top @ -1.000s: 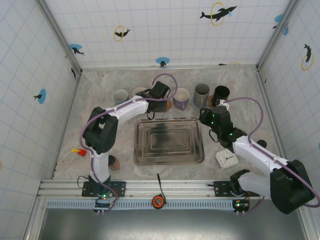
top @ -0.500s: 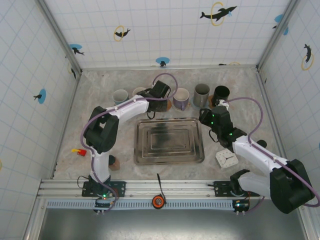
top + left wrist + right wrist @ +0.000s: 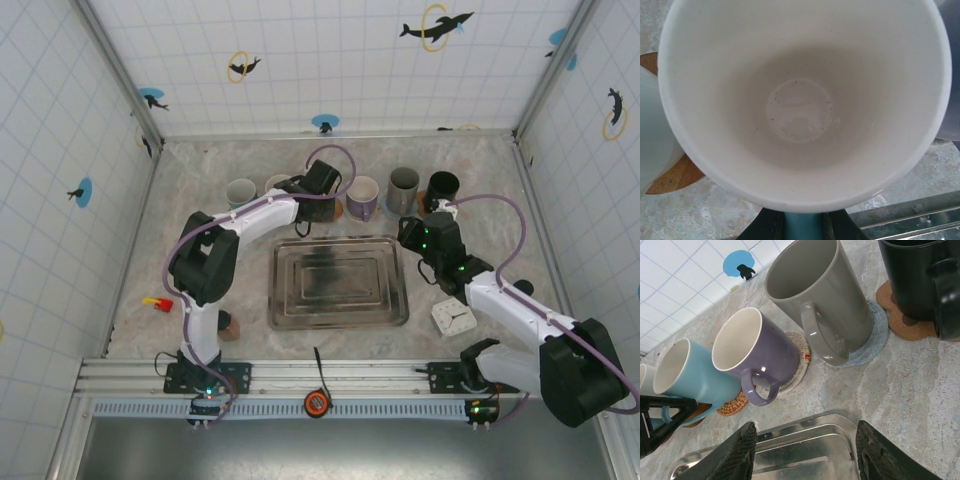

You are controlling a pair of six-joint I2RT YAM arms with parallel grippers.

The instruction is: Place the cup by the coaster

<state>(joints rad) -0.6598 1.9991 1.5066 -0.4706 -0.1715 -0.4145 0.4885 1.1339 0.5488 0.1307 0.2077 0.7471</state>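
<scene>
**In the back row of mugs: setting the blue cup down by its coaster**

Toward the far side of the table, the blue cup (image 3: 690, 375) sits among the other mugs, its white inside facing the left wrist camera. The left gripper (image 3: 802, 229) is pinched tight on the cup's handle. A woven coaster (image 3: 732, 404) lies at the cup's foot. Whether the base already rests on the table or hangs just above it is hard to judge from these angles.

The step in hand looks like the set-down. It is best done by keeping the cup upright and lowering it straight, so the base lands flat beside the coaster rather than half on its edge. Space is tight: the purple mug (image 3: 755, 355) stands just beside on one side and a pale mug (image 3: 650, 130) on the other. The jaws should part only once the cup bears its own weight, then draw back along the handle without hooking it.

The right gripper (image 3: 810, 452) hangs half open and empty just off the metal tray's back right corner, well clear.
</scene>
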